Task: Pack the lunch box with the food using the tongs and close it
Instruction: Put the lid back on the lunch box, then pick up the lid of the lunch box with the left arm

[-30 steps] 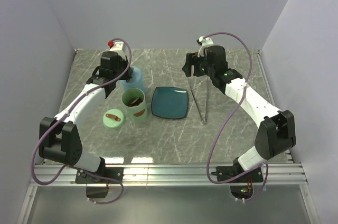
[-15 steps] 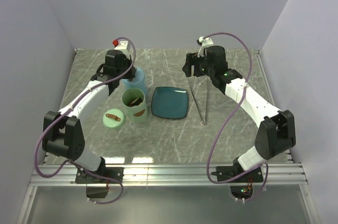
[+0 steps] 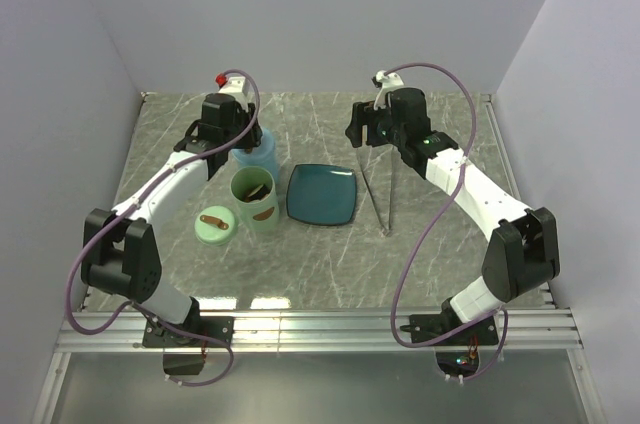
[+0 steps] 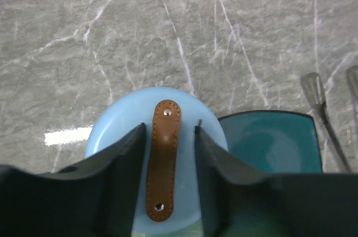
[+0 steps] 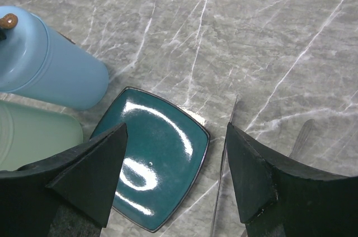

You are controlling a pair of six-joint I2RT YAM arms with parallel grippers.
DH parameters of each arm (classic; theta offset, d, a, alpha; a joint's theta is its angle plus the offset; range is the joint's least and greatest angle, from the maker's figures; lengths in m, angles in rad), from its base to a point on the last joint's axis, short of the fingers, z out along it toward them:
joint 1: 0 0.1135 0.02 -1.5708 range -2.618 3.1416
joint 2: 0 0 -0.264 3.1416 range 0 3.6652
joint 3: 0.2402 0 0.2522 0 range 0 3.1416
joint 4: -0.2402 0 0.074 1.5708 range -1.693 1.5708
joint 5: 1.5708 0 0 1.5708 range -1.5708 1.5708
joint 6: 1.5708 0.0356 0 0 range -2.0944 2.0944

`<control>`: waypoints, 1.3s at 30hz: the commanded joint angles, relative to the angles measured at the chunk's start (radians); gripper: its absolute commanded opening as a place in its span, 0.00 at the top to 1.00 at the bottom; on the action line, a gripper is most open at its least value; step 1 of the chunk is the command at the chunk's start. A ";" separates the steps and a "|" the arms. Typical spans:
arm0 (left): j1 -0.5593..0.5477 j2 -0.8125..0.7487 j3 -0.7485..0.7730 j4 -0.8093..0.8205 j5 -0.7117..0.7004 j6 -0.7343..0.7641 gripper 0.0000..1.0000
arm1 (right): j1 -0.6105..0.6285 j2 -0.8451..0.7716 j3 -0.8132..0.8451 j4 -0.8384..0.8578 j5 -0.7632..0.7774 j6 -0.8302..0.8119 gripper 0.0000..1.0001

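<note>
1. Loosening since a moment ago, the left gripper [image 4: 169,136] straddles the brown leather strap [image 4: 163,170] of the smooth blue lunch box tier [image 3: 258,159], left of centre. Its jaws stand apart, so I judge the tier released.
2. The right gripper [image 5: 176,136] stays wide open and empty above the thin steel tongs [image 3: 375,196], which lie right of the glossy teal plate [image 3: 322,194].
3. Food shows in the open green container, so packing has begun.

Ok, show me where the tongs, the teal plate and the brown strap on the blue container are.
tongs [image 3: 385,227], top view, near the joined end.
teal plate [image 3: 321,194], top view, bare centre.
brown strap [image 4: 163,159], left wrist view, middle of its length.
</note>
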 commanded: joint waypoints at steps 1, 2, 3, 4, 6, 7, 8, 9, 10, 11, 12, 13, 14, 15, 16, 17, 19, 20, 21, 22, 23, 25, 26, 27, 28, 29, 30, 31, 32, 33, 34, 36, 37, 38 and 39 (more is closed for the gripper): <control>-0.006 -0.050 -0.020 0.038 0.004 0.011 0.52 | -0.005 -0.004 0.002 0.026 0.003 -0.014 0.22; -0.006 -0.061 -0.023 0.041 0.004 0.013 0.49 | -0.005 -0.006 0.002 0.026 0.003 -0.013 0.22; -0.006 -0.065 -0.025 0.045 0.001 0.013 0.45 | -0.005 -0.006 0.001 0.027 0.004 -0.013 0.22; -0.006 -0.071 -0.034 0.051 -0.002 0.014 0.43 | -0.006 -0.004 0.002 0.027 0.004 -0.013 0.22; -0.006 -0.090 -0.043 0.070 -0.008 0.013 0.27 | -0.005 -0.004 0.002 0.027 0.006 -0.014 0.22; -0.006 -0.097 -0.052 0.076 -0.006 0.014 0.21 | -0.005 -0.006 0.001 0.026 0.006 -0.016 0.22; -0.006 -0.114 -0.058 0.093 -0.005 0.016 0.17 | -0.006 -0.006 0.001 0.026 0.006 -0.016 0.22; -0.007 -0.125 -0.066 0.104 -0.003 0.016 0.13 | -0.005 -0.006 0.002 0.027 0.006 -0.014 0.21; -0.006 -0.136 -0.086 0.119 0.000 0.016 0.12 | -0.005 -0.006 0.001 0.027 0.007 -0.016 0.22; -0.006 -0.163 -0.097 0.146 0.003 0.018 0.11 | -0.005 -0.006 0.001 0.027 0.006 -0.016 0.22; -0.006 -0.177 -0.107 0.151 0.001 0.018 0.07 | -0.005 -0.006 0.001 0.029 0.006 -0.016 0.22; -0.007 -0.208 -0.127 0.179 -0.005 0.016 0.05 | -0.005 -0.007 -0.001 0.029 0.006 -0.016 0.21; -0.008 -0.225 -0.139 0.188 -0.031 0.013 0.04 | -0.005 -0.007 -0.001 0.030 0.006 -0.016 0.22; -0.008 -0.245 -0.155 0.208 -0.052 0.010 0.02 | -0.006 -0.006 -0.002 0.032 0.004 -0.016 0.21; -0.008 -0.266 -0.188 0.220 -0.072 0.002 0.01 | -0.005 -0.007 -0.002 0.033 0.003 -0.016 0.21; -0.008 -0.321 -0.208 0.235 -0.095 -0.004 0.01 | -0.005 -0.006 -0.001 0.033 0.000 -0.016 0.21; -0.008 -0.424 -0.288 0.278 -0.196 -0.047 0.01 | -0.005 -0.003 -0.001 0.038 -0.003 -0.017 0.21; -0.009 -0.461 -0.317 0.288 -0.238 -0.067 0.01 | -0.005 -0.001 0.001 0.043 -0.003 -0.019 0.22; -0.011 -0.499 -0.349 0.297 -0.308 -0.090 0.02 | -0.006 0.003 0.004 0.044 -0.006 -0.021 0.21; -0.018 -0.536 -0.417 0.305 -0.350 -0.126 0.02 | -0.005 0.008 0.008 0.044 -0.008 -0.022 0.22; -0.023 -0.599 -0.445 0.291 -0.391 -0.143 0.02 | -0.006 0.012 0.015 0.046 -0.015 -0.022 0.22; -0.041 -0.657 -0.492 0.183 -0.568 -0.212 0.02 | -0.006 0.031 0.030 0.052 -0.034 -0.021 0.22; -0.047 -0.671 -0.505 0.135 -0.623 -0.235 0.02 | -0.005 0.039 0.036 0.053 -0.043 -0.022 0.22; -0.055 -0.683 -0.518 0.098 -0.685 -0.261 0.01 | -0.005 0.055 0.050 0.055 -0.051 -0.021 0.22; -0.072 -0.705 -0.538 0.063 -0.760 -0.325 0.01 | -0.005 0.063 0.056 0.055 -0.064 -0.021 0.22; -0.081 -0.713 -0.545 -0.009 -0.789 -0.352 0.01 | -0.005 0.071 0.062 0.055 -0.069 -0.021 0.22; -0.089 -0.717 -0.546 -0.039 -0.810 -0.379 0.01 | -0.005 0.088 0.074 0.053 -0.072 -0.021 0.22; -0.106 -0.722 -0.543 -0.078 -0.828 -0.436 0.01 | -0.005 0.094 0.080 0.052 -0.075 -0.021 0.22; -0.112 -0.720 -0.540 -0.129 -0.842 -0.456 0.00 | -0.005 0.101 0.085 0.046 -0.078 -0.019 0.21; -0.122 -0.719 -0.545 -0.149 -0.839 -0.473 0.00 | -0.005 0.108 0.088 0.046 -0.081 -0.019 0.22; -0.124 -0.705 -0.548 -0.162 -0.824 -0.502 0.01 | -0.005 0.108 0.085 0.047 -0.085 -0.018 0.22; -0.126 -0.688 -0.567 -0.182 -0.754 -0.521 0.01 | -0.005 0.097 0.073 0.055 -0.085 -0.016 0.22; -0.126 -0.668 -0.577 -0.189 -0.738 -0.553 0.01 | -0.005 0.092 0.068 0.060 -0.083 -0.016 0.22; -0.126 -0.661 -0.587 -0.197 -0.729 -0.570 0.01 | -0.005 0.086 0.064 0.061 -0.078 -0.016 0.22; -0.127 -0.657 -0.618 -0.197 -0.708 -0.582 0.00 | -0.005 0.076 0.053 0.063 -0.077 -0.016 0.22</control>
